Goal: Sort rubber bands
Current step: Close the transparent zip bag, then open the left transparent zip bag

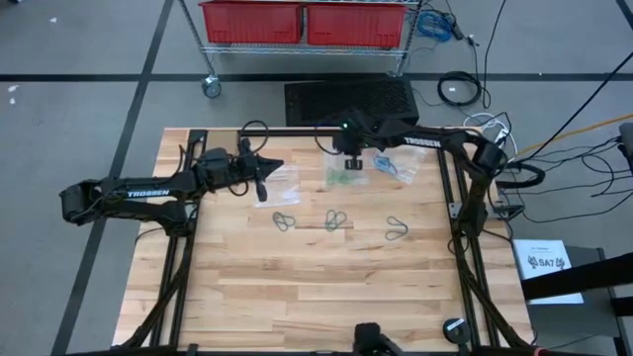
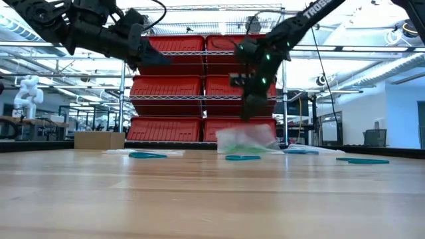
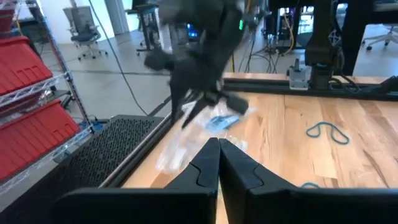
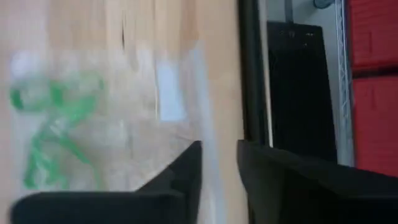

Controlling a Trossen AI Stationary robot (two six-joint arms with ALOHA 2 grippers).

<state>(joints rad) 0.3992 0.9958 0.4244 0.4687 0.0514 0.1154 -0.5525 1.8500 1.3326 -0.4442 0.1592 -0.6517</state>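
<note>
The left arm reaches in from the left side of the wooden table [image 1: 297, 287], held raised above the surface; the left gripper [image 3: 219, 163] points toward the table's centre with its two fingers pressed together, holding nothing. The right arm extends from the right along the far edge and bends downward; the right gripper [image 4: 219, 163] hangs directly over a clear plastic bag [image 2: 247, 139], fingers parted by a narrow gap, nothing visible between them, and the low view shows it clear of the bag. That bag lies at the far middle of the table and contains bright green rubber bands [image 4: 53, 127]; their number cannot be counted through the blur. A second clear bag [image 1: 396, 164], just to the right of the first, contains blue rubber bands [image 3: 222, 121]. A third clear bag [image 1: 282, 180] lies beside the left gripper's tip; its contents cannot be made out. On the bare wood nearer the table's middle lie three separate clusters of loose rubber bands: one dark cluster at left [image 1: 285, 221], one at centre [image 1: 336, 219], one at right [image 1: 397, 227]. How many bands make up each cluster cannot be told. Red storage bins [image 2: 199, 86] stand on a wire rack beyond the table.
</note>
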